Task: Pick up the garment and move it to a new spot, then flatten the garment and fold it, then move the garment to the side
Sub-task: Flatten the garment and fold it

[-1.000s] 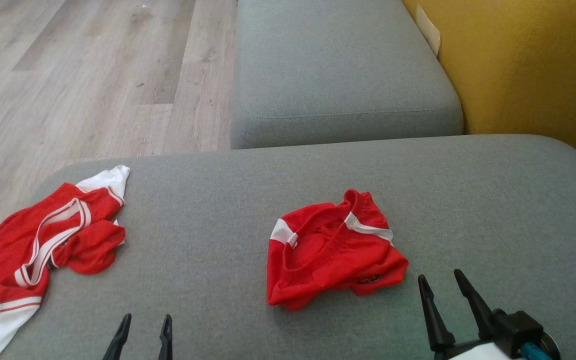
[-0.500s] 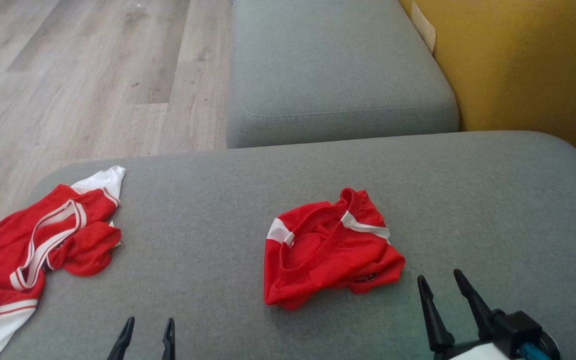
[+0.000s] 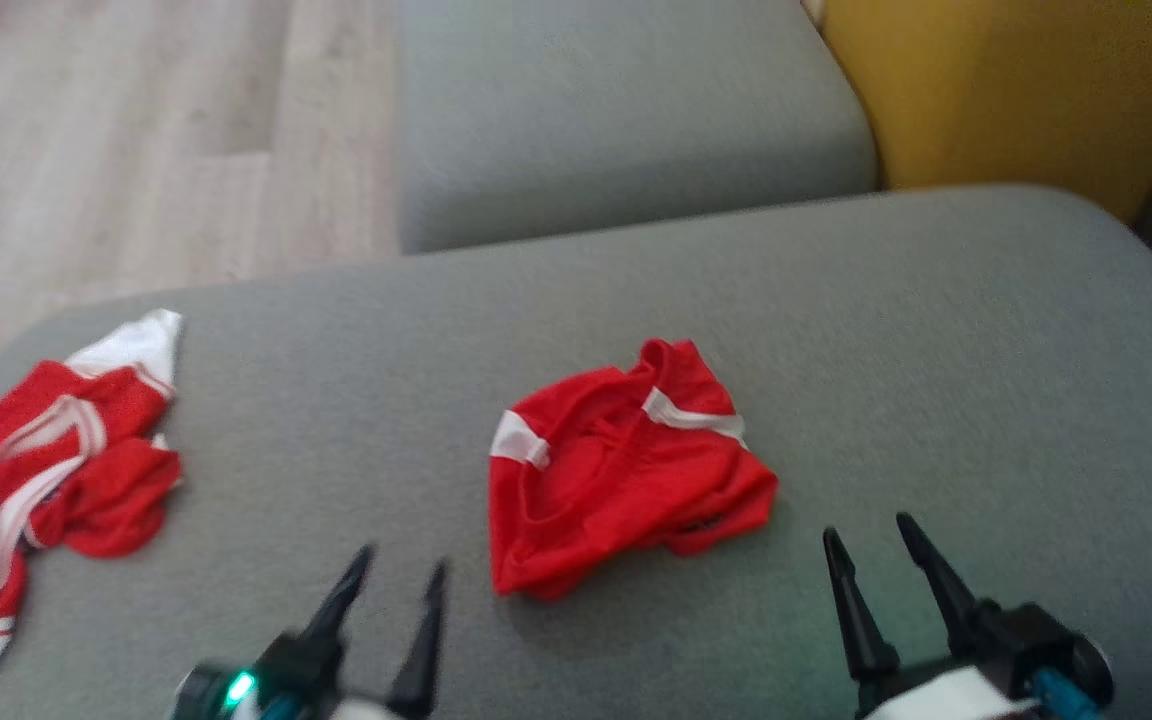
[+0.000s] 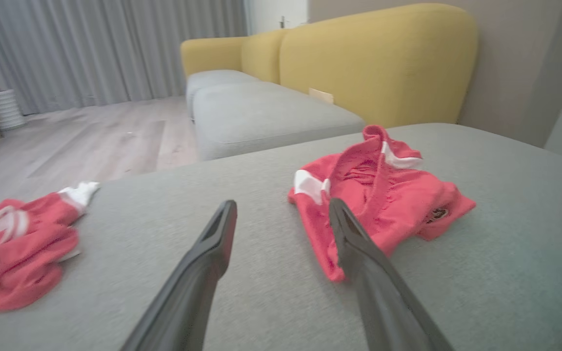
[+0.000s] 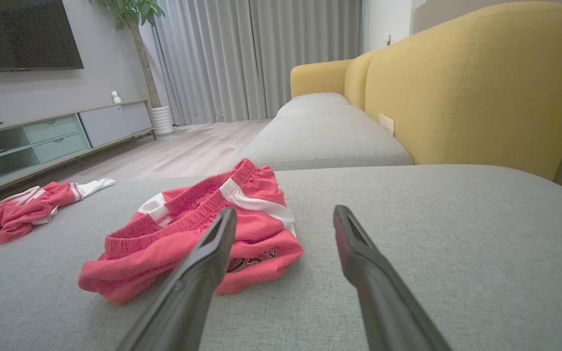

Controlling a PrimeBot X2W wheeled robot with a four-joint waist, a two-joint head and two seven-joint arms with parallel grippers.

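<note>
A crumpled pair of red shorts with white side stripes, the garment point(image 3: 626, 480) point(image 4: 378, 195) point(image 5: 198, 229), lies in the middle of the grey cushion point(image 3: 936, 350). My left gripper point(image 3: 398, 577) point(image 4: 281, 209) hovers open just left of and in front of it, nothing between its fingers. To the garment's right, my right gripper point(image 3: 866, 535) point(image 5: 285, 217) is open too and empty, its fingers pointing past the shorts' right edge.
A second red and white garment point(image 3: 36, 480) point(image 4: 12, 243) point(image 5: 27, 209) lies bunched at the cushion's left edge, partly hanging off. Beyond are another grey seat cushion point(image 3: 626, 110), the yellow backrest point(image 3: 1016, 90) at right and wooden floor point(image 3: 136, 150) at left.
The head camera has tilted, shifting the whole picture. My left gripper has come forward toward the shorts' left side. The right gripper has barely moved.
</note>
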